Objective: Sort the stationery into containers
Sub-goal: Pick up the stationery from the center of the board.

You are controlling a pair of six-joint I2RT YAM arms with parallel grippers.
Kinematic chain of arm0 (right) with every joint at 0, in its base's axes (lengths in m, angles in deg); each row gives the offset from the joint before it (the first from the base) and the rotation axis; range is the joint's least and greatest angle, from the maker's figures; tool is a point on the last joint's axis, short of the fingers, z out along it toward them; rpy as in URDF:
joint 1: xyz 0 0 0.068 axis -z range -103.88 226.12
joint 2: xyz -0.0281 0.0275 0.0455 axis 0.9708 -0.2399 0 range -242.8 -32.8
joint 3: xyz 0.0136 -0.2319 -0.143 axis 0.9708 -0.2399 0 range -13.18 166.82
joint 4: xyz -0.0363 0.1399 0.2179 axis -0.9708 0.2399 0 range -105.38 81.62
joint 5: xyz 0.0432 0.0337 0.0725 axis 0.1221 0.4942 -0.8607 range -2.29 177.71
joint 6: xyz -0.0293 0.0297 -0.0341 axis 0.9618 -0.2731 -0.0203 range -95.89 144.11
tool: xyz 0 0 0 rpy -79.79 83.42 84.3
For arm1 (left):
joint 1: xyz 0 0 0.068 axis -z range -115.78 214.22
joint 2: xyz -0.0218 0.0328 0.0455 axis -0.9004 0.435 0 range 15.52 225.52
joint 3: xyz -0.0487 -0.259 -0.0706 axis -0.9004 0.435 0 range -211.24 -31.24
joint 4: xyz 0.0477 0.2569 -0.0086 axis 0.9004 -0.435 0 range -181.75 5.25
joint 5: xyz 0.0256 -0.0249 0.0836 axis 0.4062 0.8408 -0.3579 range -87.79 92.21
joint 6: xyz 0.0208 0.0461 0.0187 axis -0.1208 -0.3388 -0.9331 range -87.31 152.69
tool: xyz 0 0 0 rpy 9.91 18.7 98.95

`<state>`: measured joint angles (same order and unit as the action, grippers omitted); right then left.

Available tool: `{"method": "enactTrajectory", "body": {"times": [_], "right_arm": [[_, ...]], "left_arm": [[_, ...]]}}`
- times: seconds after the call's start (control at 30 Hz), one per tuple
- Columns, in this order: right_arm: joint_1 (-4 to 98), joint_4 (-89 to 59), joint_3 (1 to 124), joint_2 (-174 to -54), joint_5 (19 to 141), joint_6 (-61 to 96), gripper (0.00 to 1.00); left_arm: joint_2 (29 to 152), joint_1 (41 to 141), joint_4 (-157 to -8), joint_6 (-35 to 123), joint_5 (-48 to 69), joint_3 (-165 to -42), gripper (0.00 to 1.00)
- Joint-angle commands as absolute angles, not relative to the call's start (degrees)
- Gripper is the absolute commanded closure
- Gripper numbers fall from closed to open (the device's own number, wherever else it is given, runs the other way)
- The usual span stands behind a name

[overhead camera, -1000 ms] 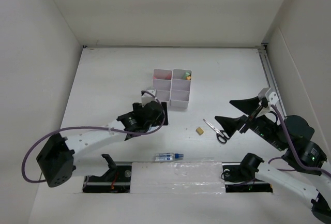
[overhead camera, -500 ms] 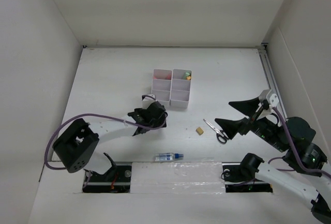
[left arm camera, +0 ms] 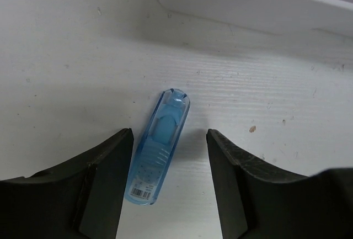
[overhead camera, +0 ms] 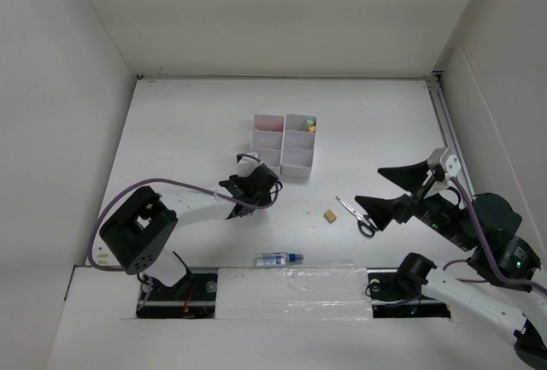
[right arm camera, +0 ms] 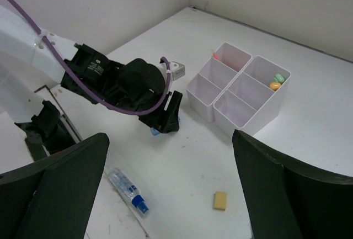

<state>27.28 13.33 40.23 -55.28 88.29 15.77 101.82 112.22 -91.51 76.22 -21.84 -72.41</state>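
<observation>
The white table (overhead camera: 188, 131) carries a white divided organizer (overhead camera: 296, 172) towards its far side. The left arm, trailed by a purple cable (overhead camera: 184, 186), reaches in low, so that the left gripper (overhead camera: 256, 184) sits on the tabletop just in front of the organizer's near left corner. From above, the gripper hides whatever is under it. Its own camera shows a small blue tube (left arm camera: 159, 148) lying flat between the two fingers, which straddle it without pinching. A gap shows on one side, and the other finger (left arm camera: 110, 178) is very close to it or touching it. The right gripper (overhead camera: 369, 184) hangs spread wide and empty above the scissors (overhead camera: 357, 216), which lie shut on the table.

The right wrist view shows green and orange pieces (right arm camera: 277, 80) in a far compartment and a pink pen tip (right arm camera: 218, 57) in another. A blue-capped clear bottle (overhead camera: 279, 259) lies near the front edge and a tan eraser (overhead camera: 328, 214) just left of the scissors.

The tube carries a barcode sticker (left arm camera: 142, 192). Its print, the bottle's label and the white lettering on the left arm (right arm camera: 91, 69) are too small to read.
</observation>
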Motion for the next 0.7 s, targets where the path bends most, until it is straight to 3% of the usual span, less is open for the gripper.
{"method": "enactTrajectory", "body": {"times": [0.0,0.17,0.37,0.57,0.67], "right_arm": [[26.9,10.5,40.1,-54.9,88.3,16.5,0.0],[26.9,10.0,40.1,-55.4,87.8,16.5,0.0],[26.9,10.0,40.1,-55.4,87.8,16.5,0.0],[26.9,10.0,40.1,-55.4,87.8,16.5,0.0],[26.9,10.0,40.1,-54.8,87.8,16.5,0.0]], "left_arm": [[103.3,113.1,-98.7,80.1,-16.6,-70.9,0.48],[103.8,114.9,-101.2,80.9,-16.0,-71.4,0.42],[104.4,114.9,-103.4,82.3,-14.8,-71.4,0.44],[107.9,116.2,-105.3,83.1,-14.7,-73.4,0.67],[110.4,117.5,-107.2,83.8,-14.7,-74.8,0.9]]}}
